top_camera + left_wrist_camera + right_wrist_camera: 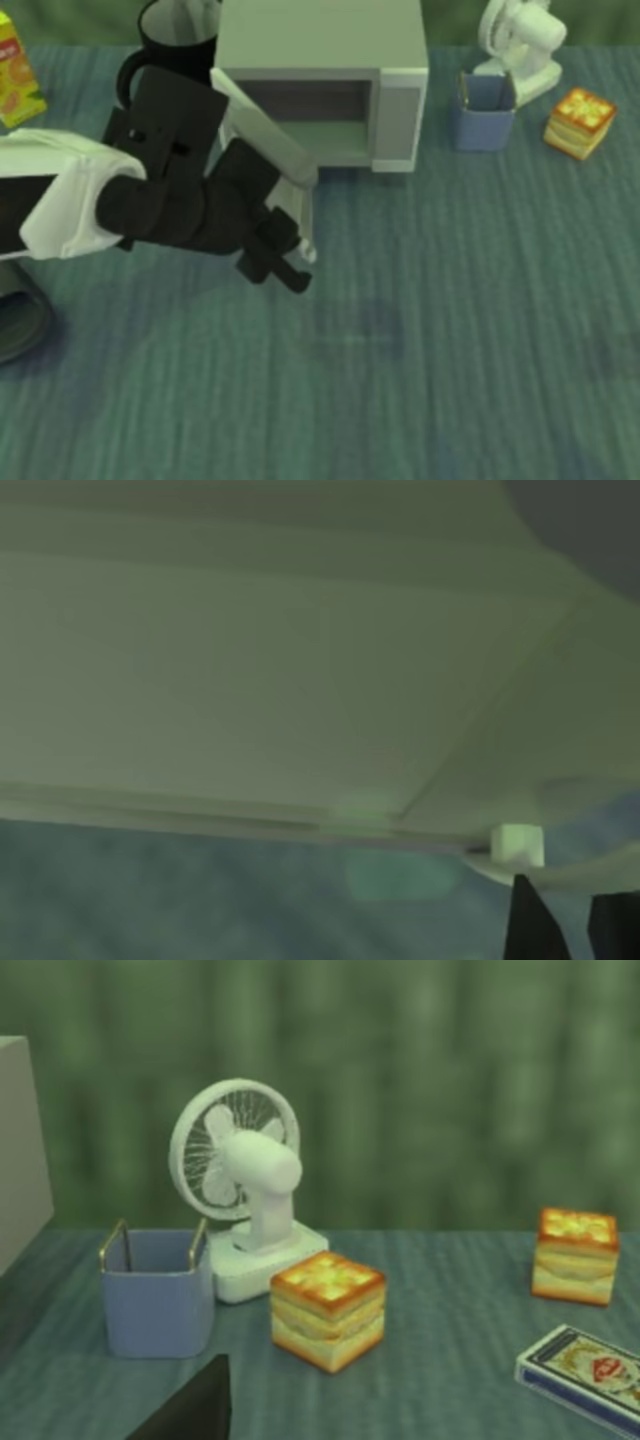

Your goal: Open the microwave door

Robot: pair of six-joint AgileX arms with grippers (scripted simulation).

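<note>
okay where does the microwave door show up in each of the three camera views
Top view: the microwave door is swung open, angled out from the microwave's left front corner, above the left pincer.
Left wrist view: the pale door panel fills most of the frame.
Right wrist view: the door is not in it.
Shared landmark: the blue-grey table, in all three.

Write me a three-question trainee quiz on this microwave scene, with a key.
1. True or false: the microwave door is fully shut.
2. Which gripper is at the door: A left, B right, C both?
3. Fill in: the blue bag stands between the microwave and the white ____.

Key
1. False: it is swung partly open, and the inside shows.
2. A: the left gripper is at the door's free edge; the right arm is outside the top view.
3. Fan.
</note>
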